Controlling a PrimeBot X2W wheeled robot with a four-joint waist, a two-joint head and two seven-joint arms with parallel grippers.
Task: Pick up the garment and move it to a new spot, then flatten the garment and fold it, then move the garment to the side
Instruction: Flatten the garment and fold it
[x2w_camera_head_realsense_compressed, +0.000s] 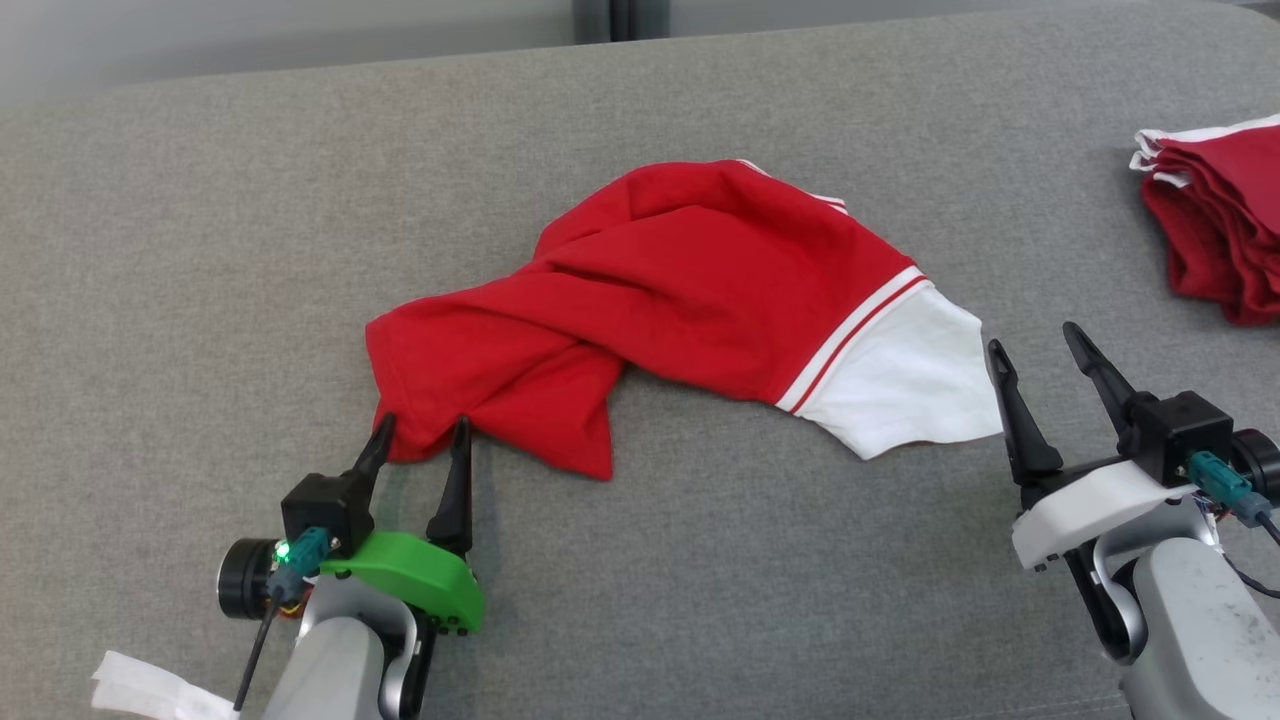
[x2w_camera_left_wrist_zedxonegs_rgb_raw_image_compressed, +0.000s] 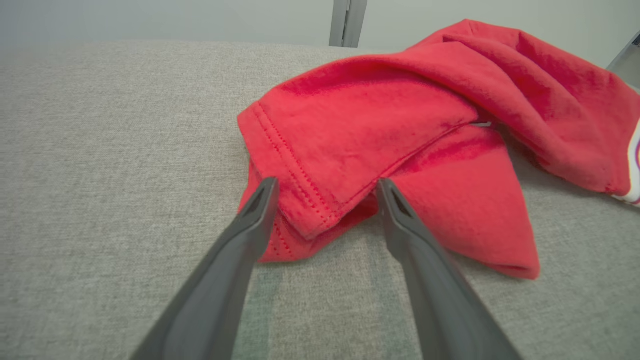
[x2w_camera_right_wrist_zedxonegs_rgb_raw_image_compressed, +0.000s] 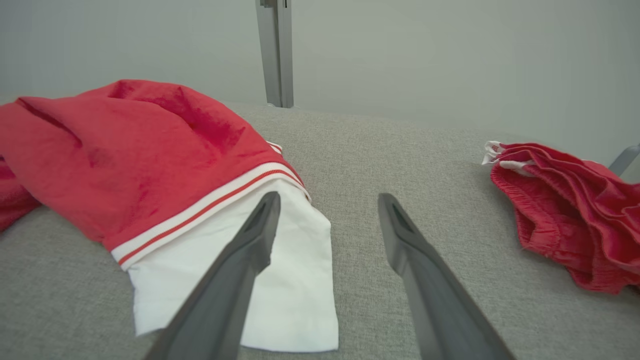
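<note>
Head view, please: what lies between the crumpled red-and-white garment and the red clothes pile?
Bare grey fabric surface separates garment from pile; right wrist view agrees.

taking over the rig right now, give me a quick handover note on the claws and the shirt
Left claw: open, tips straddling the near hem corner of the red garment, not closed on it.
Right claw: open beside the white sleeve, holding nothing.
Garment: crumpled and twisted on the grey surface; a pile of red clothes sits at the far right.
Done: nothing flattened or folded yet.
Left: grasp, flatten, fold, move aside.
</note>
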